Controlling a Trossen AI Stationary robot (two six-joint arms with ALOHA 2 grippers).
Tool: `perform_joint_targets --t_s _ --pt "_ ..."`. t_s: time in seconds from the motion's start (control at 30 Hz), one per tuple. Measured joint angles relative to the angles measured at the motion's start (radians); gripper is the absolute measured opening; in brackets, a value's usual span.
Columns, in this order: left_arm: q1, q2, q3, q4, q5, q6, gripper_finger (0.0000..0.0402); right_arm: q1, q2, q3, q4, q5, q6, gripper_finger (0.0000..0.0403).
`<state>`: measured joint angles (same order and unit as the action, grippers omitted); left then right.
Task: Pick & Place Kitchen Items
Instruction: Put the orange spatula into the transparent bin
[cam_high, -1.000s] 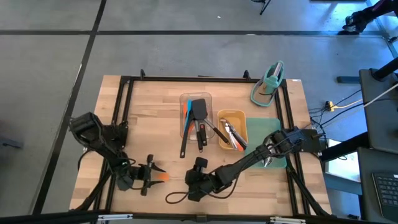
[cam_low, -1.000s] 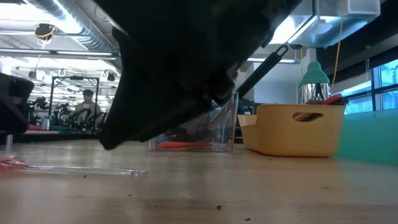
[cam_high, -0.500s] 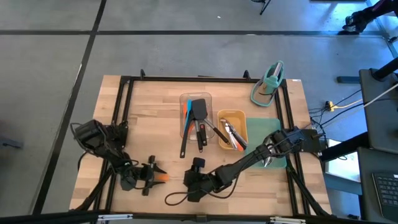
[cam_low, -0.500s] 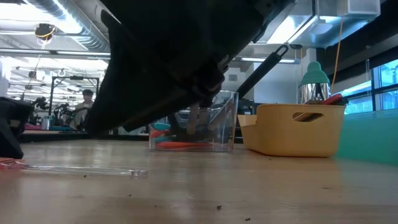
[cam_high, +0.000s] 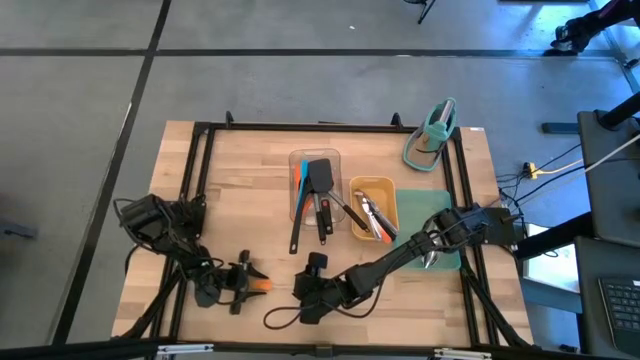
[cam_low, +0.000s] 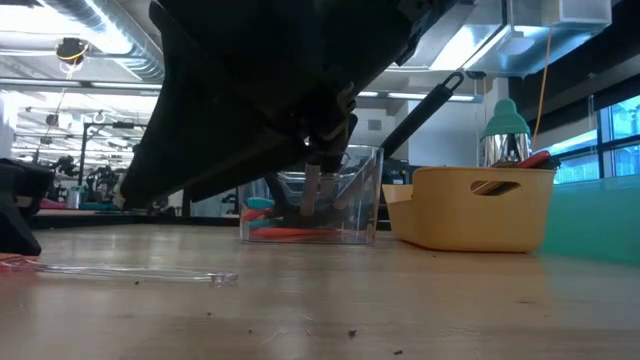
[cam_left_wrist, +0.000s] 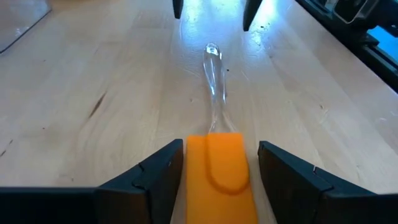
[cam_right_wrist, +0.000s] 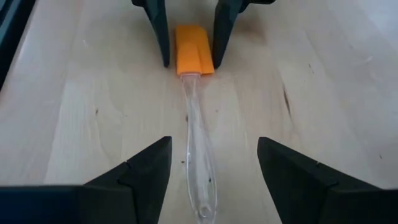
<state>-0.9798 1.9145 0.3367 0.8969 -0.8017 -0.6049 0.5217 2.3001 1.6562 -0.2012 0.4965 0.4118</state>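
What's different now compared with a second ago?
The left gripper lowered a little toward the table, still straddling the orange spatula; the right gripper crept toward the spatula's clear handle. Nothing grasped or released. The clear tray and yellow tray stayed put.

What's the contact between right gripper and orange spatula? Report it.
Apart. Right wrist view: right gripper straddles the orange spatula, bare wood either side of its handle.

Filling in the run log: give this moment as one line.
left gripper: open, straddling orange spatula blade | right gripper: open, straddling its clear handle | spatula flat on wooden table
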Motion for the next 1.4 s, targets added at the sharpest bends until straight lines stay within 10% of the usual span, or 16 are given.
perform_joint_targets --t_s 0.4,1.4 --pt "0.001 -0.001 0.058 -0.131 -0.023 -0.02 0.0141 -0.002 0.0 0.0 0.004 -0.001 0.002 0.0241" --pt "0.002 -0.01 0.056 -0.108 -0.022 0.032 0.0141 -0.023 0.074 0.002 0.056 -0.105 0.036 0.0241"
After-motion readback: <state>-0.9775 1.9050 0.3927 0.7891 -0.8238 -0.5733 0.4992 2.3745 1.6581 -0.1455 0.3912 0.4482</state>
